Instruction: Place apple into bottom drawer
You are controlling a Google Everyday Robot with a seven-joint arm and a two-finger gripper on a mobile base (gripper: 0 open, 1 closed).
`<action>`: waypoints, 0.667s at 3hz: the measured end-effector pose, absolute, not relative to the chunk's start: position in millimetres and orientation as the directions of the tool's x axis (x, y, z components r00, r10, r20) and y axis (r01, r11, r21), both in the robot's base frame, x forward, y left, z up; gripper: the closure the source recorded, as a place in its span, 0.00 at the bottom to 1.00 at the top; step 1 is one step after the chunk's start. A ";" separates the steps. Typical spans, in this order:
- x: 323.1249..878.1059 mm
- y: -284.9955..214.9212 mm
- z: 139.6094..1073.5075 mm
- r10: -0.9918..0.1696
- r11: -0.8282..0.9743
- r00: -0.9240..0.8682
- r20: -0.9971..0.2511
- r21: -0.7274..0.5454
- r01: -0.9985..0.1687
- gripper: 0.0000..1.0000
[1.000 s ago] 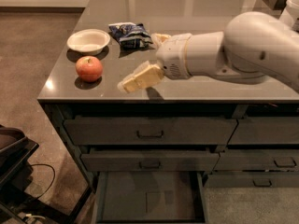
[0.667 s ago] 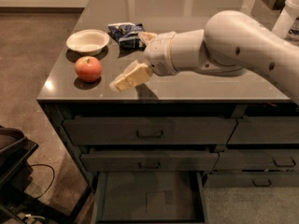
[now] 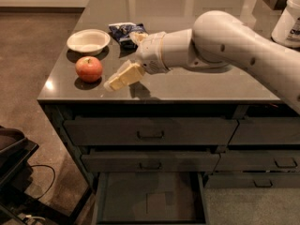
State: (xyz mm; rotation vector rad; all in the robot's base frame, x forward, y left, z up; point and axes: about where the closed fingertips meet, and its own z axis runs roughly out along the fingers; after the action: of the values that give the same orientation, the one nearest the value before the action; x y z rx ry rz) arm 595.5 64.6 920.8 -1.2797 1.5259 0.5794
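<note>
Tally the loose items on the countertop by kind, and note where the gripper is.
apple: 1
white bowl: 1
dark snack bag: 1
white container: 1
Total: 4
gripper: low over the countertop, beside the apple, not touching it.

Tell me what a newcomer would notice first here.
The big white arm reaches in from the right across the grey countertop, its gripper close beside the apple, not touching it. The apple sits near the counter's front-left corner, in front of a white bowl. Below, the bottom drawer stands pulled open, its visible floor bare.
</note>
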 end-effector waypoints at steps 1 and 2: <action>613.1 91.8 915.0 -0.393 0.280 0.095 -0.915 -0.217 -0.935 0.00; 632.5 143.5 907.6 -0.324 0.185 0.107 -0.940 -0.173 -0.967 0.00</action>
State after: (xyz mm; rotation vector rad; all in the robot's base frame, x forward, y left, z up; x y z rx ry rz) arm 632.5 143.5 907.6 -1.3334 1.4163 0.7793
